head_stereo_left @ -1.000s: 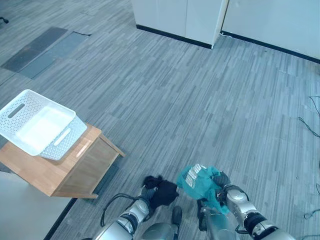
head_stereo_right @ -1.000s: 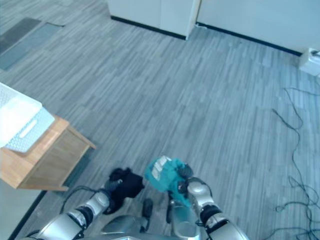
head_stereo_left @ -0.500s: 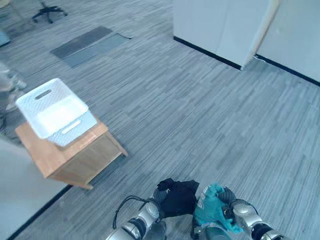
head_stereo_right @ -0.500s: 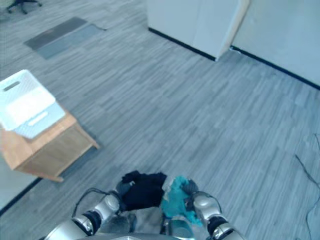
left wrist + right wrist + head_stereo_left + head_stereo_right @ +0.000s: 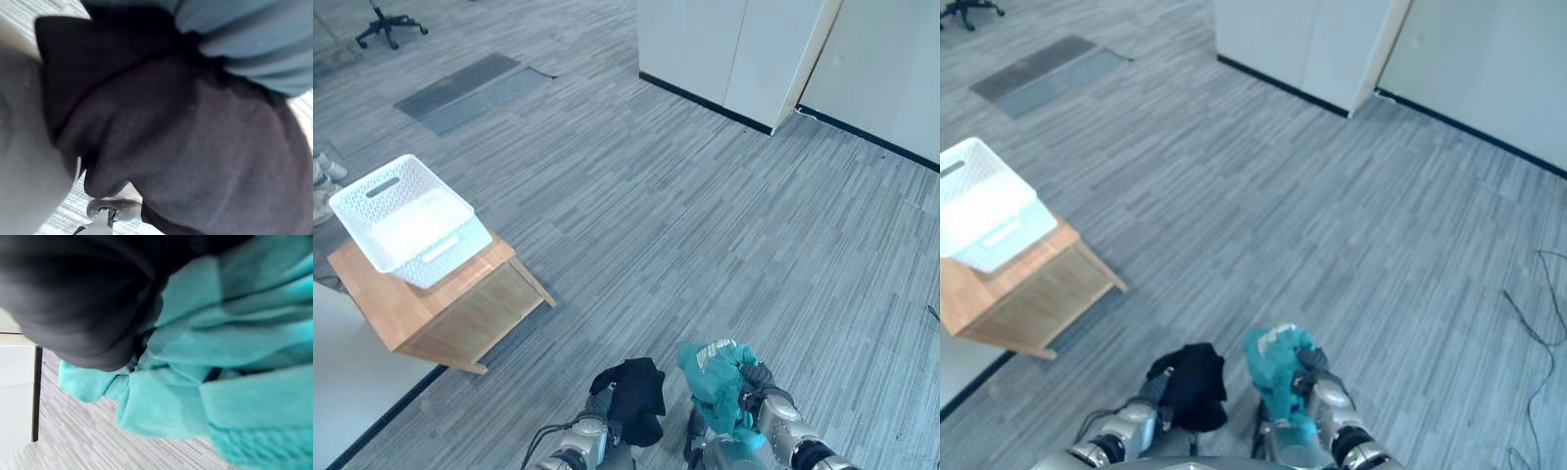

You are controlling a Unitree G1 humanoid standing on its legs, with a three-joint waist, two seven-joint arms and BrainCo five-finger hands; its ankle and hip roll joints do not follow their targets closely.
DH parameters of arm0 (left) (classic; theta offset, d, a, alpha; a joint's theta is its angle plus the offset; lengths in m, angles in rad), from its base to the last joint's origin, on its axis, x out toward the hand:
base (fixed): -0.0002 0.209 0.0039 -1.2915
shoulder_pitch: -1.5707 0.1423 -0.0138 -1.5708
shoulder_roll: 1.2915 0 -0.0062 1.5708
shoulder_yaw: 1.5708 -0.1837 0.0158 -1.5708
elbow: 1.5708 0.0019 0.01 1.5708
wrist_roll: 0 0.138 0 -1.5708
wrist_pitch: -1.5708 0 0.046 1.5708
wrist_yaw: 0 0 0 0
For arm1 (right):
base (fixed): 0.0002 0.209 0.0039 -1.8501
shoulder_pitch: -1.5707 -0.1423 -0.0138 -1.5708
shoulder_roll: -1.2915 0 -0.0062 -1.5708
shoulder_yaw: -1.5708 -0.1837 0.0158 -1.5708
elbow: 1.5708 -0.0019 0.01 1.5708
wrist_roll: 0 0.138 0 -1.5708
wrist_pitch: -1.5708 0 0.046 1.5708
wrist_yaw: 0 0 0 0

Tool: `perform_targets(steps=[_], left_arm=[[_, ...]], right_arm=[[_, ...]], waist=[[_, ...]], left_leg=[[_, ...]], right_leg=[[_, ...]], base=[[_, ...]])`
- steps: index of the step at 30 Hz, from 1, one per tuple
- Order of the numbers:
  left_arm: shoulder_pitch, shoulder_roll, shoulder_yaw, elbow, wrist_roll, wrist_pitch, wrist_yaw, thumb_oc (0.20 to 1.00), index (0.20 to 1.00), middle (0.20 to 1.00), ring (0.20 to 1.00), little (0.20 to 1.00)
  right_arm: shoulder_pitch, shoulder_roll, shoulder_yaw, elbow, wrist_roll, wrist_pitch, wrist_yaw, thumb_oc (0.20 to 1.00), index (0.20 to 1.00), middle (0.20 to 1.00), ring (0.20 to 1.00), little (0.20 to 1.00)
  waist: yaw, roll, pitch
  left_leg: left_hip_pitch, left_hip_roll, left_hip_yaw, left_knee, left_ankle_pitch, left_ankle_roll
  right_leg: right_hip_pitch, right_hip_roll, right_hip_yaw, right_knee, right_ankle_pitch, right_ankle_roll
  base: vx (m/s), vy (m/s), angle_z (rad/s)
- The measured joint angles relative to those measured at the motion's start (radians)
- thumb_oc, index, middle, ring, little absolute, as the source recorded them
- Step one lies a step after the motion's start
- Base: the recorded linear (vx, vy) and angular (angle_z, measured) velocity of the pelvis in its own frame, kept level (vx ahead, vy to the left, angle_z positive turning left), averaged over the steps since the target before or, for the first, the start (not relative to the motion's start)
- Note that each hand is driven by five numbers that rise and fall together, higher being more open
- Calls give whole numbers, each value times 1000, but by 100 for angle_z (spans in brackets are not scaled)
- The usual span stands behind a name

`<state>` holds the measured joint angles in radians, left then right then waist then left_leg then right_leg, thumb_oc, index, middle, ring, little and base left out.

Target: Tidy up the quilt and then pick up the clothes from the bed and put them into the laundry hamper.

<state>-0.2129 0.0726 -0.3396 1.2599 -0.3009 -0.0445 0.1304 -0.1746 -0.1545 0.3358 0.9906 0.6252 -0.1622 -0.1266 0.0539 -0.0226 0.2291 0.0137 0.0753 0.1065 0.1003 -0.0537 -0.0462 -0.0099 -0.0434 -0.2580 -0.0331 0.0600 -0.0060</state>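
A white perforated laundry hamper point(image 5: 406, 220) stands on a low wooden table point(image 5: 450, 313) at the left. Low in front of me, my left hand point(image 5: 1136, 427) is shut on a bunched black garment point(image 5: 631, 397) that hangs from it. Beside it, my right hand point(image 5: 769, 409) is shut on a crumpled teal garment point(image 5: 715, 377). The two bundles hang side by side, well right of the hamper and nearer to me. Up close, the black cloth point(image 5: 195, 137) covers my left hand, and the teal cloth point(image 5: 220, 357) hangs from my right.
Grey striped carpet lies between me and the table. White cabinets point(image 5: 734, 49) line the far wall. A dark floor mat point(image 5: 470, 88) and an office chair point(image 5: 391, 20) are at the far left. A white surface point(image 5: 342, 392) fills the near left corner. Cables point(image 5: 1538, 323) trail at the right.
The camera has swung, so the hamper and table sit differently in view. Both hands still hold their garments, and the teal bundle rides a little higher than half a second ago.
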Motion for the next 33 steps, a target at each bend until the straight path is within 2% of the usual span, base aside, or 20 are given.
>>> perform_targets(steps=[1, 2, 4, 5, 6, 9, 11, 12, 13, 14, 15, 16, 18, 19, 23, 24, 27, 30, 32, 33], left_arm=[[5, -2, 20, 14, -1, -5, 1, 200, 200, 200, 200, 200], [-20, 1, 34, 11, -3, -11, 3, 200, 200, 200, 200, 200], [-41, 17, 19, -15, -3, -29, 23, 200, 200, 200, 200, 200], [-39, 17, 17, -24, -3, -34, 26, 200, 200, 200, 200, 200], [-36, 6, -4, -40, -2, -30, 28, 200, 200, 200, 200, 200], [-52, -35, -10, -42, 6, -21, 15, 200, 200, 200, 200, 200], [-60, -22, 26, -38, 10, -28, 12, 200, 200, 200, 200, 200], [-74, 9, 62, -38, 15, -3, -6, 200, 200, 200, 200, 200], [-65, 9, 69, 3, 37, 9, -37, 200, 200, 200, 200, 200], [-48, 0, 46, -24, 50, 11, -28, 200, 200, 200, 200, 200], [-37, 0, 47, -59, 71, 7, -27, 200, 200, 200, 200, 200], [-7, 19, 58, -62, 85, 0, -19, 200, 200, 200, 200, 200], [-22, 21, 63, -41, 87, -3, -17, 200, 200, 200, 200, 200], [0, 20, 48, -28, 86, -3, -6, 200, 200, 200, 200, 200], [-8, 57, 58, -36, 86, 9, -12, 200, 200, 200, 200, 200], [-15, 56, 53, -39, 85, 7, -10, 200, 200, 200, 200, 200], [-35, 57, 71, -2, 83, -1, -3, 200, 200, 200, 200, 200], [21, 61, 96, 52, 83, -11, -1, 200, 200, 200, 200, 200], [35, 63, 110, 52, 77, -41, 2, 200, 200, 200, 200, 200], [62, 41, 139, 23, 56, -47, -3, 200, 200, 200, 200, 200]], right_arm=[[-1, -4, 4, 4, -24, 7, 0, 200, 200, 200, 200, 200], [3, -9, 6, 14, -55, 12, -1, 200, 200, 200, 200, 200], [9, -19, 30, 14, -79, 18, -2, 200, 200, 200, 200, 200], [4, -20, 45, 15, -82, 18, -2, 200, 200, 200, 200, 200], [-13, -31, 79, 17, -102, 18, -3, 200, 200, 200, 200, 200], [-53, -60, 92, 54, -119, 35, -2, 200, 200, 200, 200, 200], [-43, -33, 107, 51, -127, 39, 1, 200, 200, 200, 200, 200], [-70, -37, 112, 74, -98, 92, 79, 200, 200, 200, 200, 200], [-137, -80, 86, 186, -47, 188, 179, 200, 200, 200, 200, 200], [-51, -148, 132, 75, -53, 157, 138, 200, 200, 200, 200, 200], [34, -166, 107, -26, -70, 62, 131, 200, 200, 200, 200, 200], [88, -110, 76, 5, -87, 42, 156, 200, 200, 200, 200, 200], [114, -81, 95, -13, -102, 72, 155, 200, 200, 200, 200, 200], [103, -87, 125, -203, -117, 53, 158, 200, 200, 200, 200, 200], [13, -56, 65, -153, -157, -35, 173, 200, 200, 200, 200, 200], [18, -53, 64, -93, -156, -25, 164, 200, 200, 200, 200, 200], [44, -36, 62, -4, -174, 42, 123, 200, 200, 200, 200, 200], [78, -9, 57, -4, -196, 51, 120, 200, 200, 200, 200, 200], [79, -5, 38, 12, -203, 49, 118, 200, 200, 200, 200, 200], [69, -14, 25, -10, -213, 43, 122, 200, 200, 200, 200, 200]], waist=[[19, 7, 3], [36, 2, 5], [55, -16, 9], [65, -25, 9], [74, 3, 5], [67, 88, 28], [102, 36, 26], [104, -34, 26], [99, -31, -10], [91, 9, -33], [71, 26, -15], [25, -11, -24], [18, -12, -10], [0, 1, -1], [-33, 23, 15], [-23, 30, 15], [-50, 64, 35], [-69, 58, 36], [-74, 19, 29], [-36, 21, 14]], left_leg=[[-21, 11, -1, 95, -21, -35], [-160, 19, -31, 376, -22, -65], [-274, 23, -37, 598, 62, -106], [-284, 13, -10, 572, 54, -97], [-280, 5, 47, 402, 51, -93], [-251, 68, 164, 30, 79, -81], [-261, 38, 223, 17, 72, -48], [-268, -18, 199, 180, 5, 9], [-240, -36, 180, 208, -17, 32], [-187, -40, 163, 136, -52, 38], [-138, -42, 140, 77, -3, 142], [-102, -61, 101, 41, -8, 147], [-79, -83, 55, 38, -10, 163], [-64, -89, -13, 23, -1, 152], [-23, -103, -122, -52, 1, 130], [-28, -100, -128, -55, -24, 106], [22, -69, -176, -101, -24, 101], [125, -22, -231, -57, -105, 24], [101, -3, -253, 100, -129, -5], [-13, 21, -235, 289, -85, -36]], right_leg=[[18, 13, -9, 1, -13, -14], [28, 6, -25, 22, -30, -37], [55, -9, -17, 5, -40, -44], [55, -15, -9, -14, -42, -40], [65, -2, 5, -59, -89, 32], [40, 53, -81, 37, -91, -38], [48, 45, -96, 20, -92, -40], [62, 10, -88, 31, -105, -26], [59, -1, -97, 79, -136, 16], [33, 13, -103, 164, -151, 56], [2, -6, -120, 335, -219, 119], [-112, -79, -75, 636, -242, 144], [-196, -108, -12, 788, -254, 179], [-218, -94, 23, 764, -261, 176], [-211, -91, 2, 462, -269, 143], [-216, -131, -15, 320, -221, 110], [-188, -179, 77, -3, -48, 177], [-62, -160, 121, -15, -15, 159], [-13, -144, 121, 26, 44, 135], [-8, -108, 91, 48, 5, 88]], base=[[216, -186, -24], [131, -74, -6], [334, -11, -2], [577, 97, -20], [629, 137, -24], [443, 88, 24], [768, 16, 10], [551, 68, -18], [406, 205, -16], [409, 205, 16], [334, 111, 76], [347, 95, 99], [558, 42, 81], [549, -102, 83], [705, -323, 128], [720, -313, 124], [701, -356, 76], [562, -399, 64], [242, -306, 101], [348, -477, 46]])
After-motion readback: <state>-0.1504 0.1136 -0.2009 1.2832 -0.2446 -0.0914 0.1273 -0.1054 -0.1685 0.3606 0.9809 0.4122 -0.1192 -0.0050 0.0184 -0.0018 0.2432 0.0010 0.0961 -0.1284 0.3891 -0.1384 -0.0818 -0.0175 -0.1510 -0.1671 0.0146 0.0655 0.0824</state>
